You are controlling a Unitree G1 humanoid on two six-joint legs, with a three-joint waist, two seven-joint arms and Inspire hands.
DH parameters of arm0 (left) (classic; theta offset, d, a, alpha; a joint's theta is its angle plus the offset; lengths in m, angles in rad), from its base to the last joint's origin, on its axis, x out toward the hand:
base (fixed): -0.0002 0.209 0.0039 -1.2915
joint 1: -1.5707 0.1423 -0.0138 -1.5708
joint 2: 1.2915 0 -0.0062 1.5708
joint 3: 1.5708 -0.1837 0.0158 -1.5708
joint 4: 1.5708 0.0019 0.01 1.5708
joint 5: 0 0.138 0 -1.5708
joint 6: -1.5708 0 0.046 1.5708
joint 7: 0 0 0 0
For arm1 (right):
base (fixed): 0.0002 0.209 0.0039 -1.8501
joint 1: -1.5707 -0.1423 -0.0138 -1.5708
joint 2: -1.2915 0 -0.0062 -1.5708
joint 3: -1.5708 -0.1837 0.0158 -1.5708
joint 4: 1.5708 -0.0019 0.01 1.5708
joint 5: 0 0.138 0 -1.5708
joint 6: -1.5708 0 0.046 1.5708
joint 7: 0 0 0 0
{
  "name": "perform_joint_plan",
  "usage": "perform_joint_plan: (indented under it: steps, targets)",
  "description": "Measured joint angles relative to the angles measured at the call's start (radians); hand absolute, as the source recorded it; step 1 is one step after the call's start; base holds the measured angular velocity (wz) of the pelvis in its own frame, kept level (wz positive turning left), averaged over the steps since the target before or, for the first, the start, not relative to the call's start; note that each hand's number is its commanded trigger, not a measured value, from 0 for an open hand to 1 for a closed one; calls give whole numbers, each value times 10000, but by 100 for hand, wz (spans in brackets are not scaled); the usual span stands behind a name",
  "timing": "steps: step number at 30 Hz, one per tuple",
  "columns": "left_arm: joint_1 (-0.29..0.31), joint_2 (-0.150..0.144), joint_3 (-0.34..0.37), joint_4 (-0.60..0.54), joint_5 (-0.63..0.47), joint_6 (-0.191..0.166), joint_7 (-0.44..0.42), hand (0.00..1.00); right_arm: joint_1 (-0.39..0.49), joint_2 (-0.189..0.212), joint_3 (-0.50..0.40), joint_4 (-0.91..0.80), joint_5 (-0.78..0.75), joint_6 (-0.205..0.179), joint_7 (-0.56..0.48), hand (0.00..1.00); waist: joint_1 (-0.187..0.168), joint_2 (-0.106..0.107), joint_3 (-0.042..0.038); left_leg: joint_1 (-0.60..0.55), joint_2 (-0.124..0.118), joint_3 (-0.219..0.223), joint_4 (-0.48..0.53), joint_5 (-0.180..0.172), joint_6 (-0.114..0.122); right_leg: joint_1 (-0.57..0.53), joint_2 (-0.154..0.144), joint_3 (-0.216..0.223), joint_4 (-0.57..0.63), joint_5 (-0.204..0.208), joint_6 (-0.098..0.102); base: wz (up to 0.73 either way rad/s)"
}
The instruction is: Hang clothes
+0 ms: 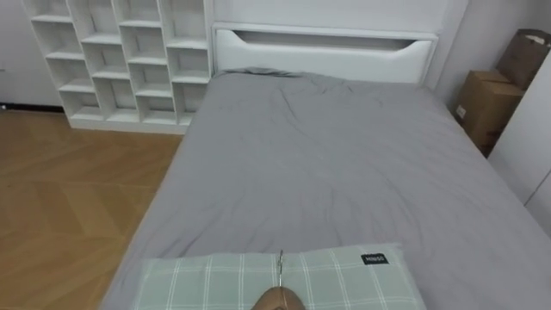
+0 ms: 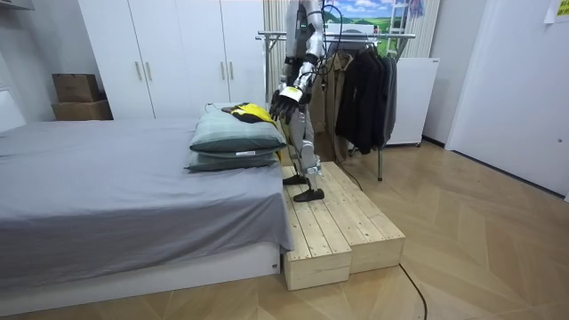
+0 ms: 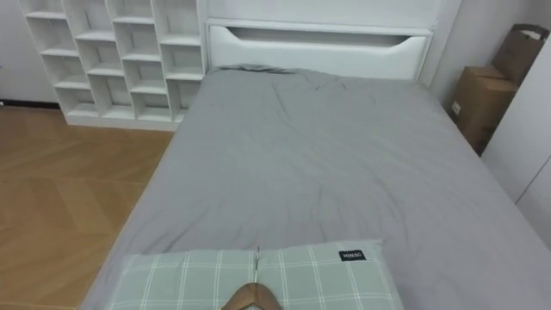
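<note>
left hand [image 2: 285,102] hangs with loose, empty fingers. the yellow garment [image 2: 252,112] lies just ahead of it on the pillow [image 2: 233,135], and the hanger [image 1: 278,298] hook points toward the headboard [image 1: 323,50].

- Dark tag [image 1: 374,258], sewn at far-right corner of the checked pillow [image 1: 215,280]: one short line of pale print. Too small for you to read in either eye view.
- Pale sticker [image 1: 461,110] on the side of the cardboard box [image 1: 491,99], R of the bed by the wall: marks not legible.
- Wall picture [image 2: 364,11], room view, top edge, behind the clothes rail [image 2: 356,36]: landscape img; you can make out no lettering on it.
- Elsewhere: no nos., signs or labels you can read.
</note>
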Motion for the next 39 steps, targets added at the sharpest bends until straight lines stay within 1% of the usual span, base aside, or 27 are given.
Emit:
perform_joint_plan:
  steps: [2,3,5,8,10,12,14,17,18,19,22,25,30,32,33,35,39]
  targets:
    - [-30,18,-252,-653,452,-12,1,0,-45,-66,0,-9,-33,-12,37,0,-64,119,-2,27,1,19,3,2,3,-1,3,38,17,2,0,-2]
    - [-35,21,-319,-797,571,-13,0,0,-47,-84,-1,-18,-56,-17,39,0,-100,161,-4,31,1,21,4,2,4,1,3,25,20,2,-1,-4]
    - [-44,28,-496,-1261,1060,-55,2,0,-78,-125,-137,-56,-62,-25,62,0,-270,296,-3,42,2,29,-8,3,4,4,2,19,17,1,0,0]
    - [-96,27,-679,-1715,1608,-123,3,0,-106,-226,-245,-68,-106,-58,64,0,-476,378,-18,90,9,80,4,8,5,5,3,98,15,0,1,-6]
    - [-119,28,-762,-2086,1910,-129,1,0,-99,-258,-278,-135,-294,-119,17,0,-504,416,14,93,7,94,17,9,5,8,2,115,12,0,2,-4]
    - [-249,22,-961,-2438,2125,-138,2,0,-97,-261,-288,-205,-369,-154,-33,0,-515,393,43,100,5,123,16,8,5,2,-2,130,10,-1,2,0]
    - [-333,22,-1382,-2759,2433,-236,2,0,-99,-261,-274,-215,-366,-244,-56,0,-490,405,57,111,3,181,14,8,5,3,-1,140,-7,-2,4,-6]
    - [-343,19,-1803,-3171,2611,-333,-30,0,-102,-272,-276,-198,-371,-258,-58,0,-500,377,69,88,5,241,-7,7,6,-61,3,173,-16,-4,9,-7]
    - [-349,19,-1847,-3251,2647,-371,-30,0,-101,-275,-277,-196,-371,-259,-58,0,-499,373,76,81,7,250,-9,7,6,-73,6,184,-16,-4,8,-6]
    - [-368,19,-1892,-3337,2703,-516,-30,0,-101,-285,-278,-195,-373,-265,-57,0,-496,375,81,78,12,273,-15,7,6,-87,13,209,-16,-4,8,-6]
    - [-374,21,-1978,-3791,2722,-587,-46,0,-103,-308,-272,-198,-419,-311,-42,0,-514,380,78,66,19,321,-30,7,6,-135,24,288,-10,-4,8,-5]
    - [-380,63,-2213,-4109,2727,-691,-85,0,-104,-367,-276,-206,-588,-355,17,0,-507,397,66,71,16,373,-28,7,6,-155,22,373,1,-3,8,-5]
    - [-473,65,-2304,-4623,2820,-734,-622,0,-145,-366,-268,-232,-791,-464,159,0,-503,302,45,10,17,406,-23,8,5,-242,25,413,15,-3,9,-1]
    - [-489,76,-2359,-4828,3104,-749,-731,0,-144,-367,-265,-229,-793,-482,210,0,-503,254,39,13,17,420,-20,8,5,-245,26,442,23,-2,9,0]
    - [-490,76,-2364,-4868,3181,-781,-755,0,-144,-367,-265,-230,-793,-487,221,0,-503,246,42,17,17,425,-20,8,5,-244,27,447,26,-2,10,0]
    - [-492,78,-2370,-4970,3193,-986,-916,0,-141,-367,-265,-228,-792,-557,311,0,-505,206,59,26,17,440,-20,8,5,-244,29,470,30,0,11,0]
    - [-548,80,-2369,-4971,3436,-1064,-1132,0,-126,-374,-265,-229,-795,-582,372,0,-507,196,69,48,23,458,-22,7,6,-225,34,491,32,7,20,0]
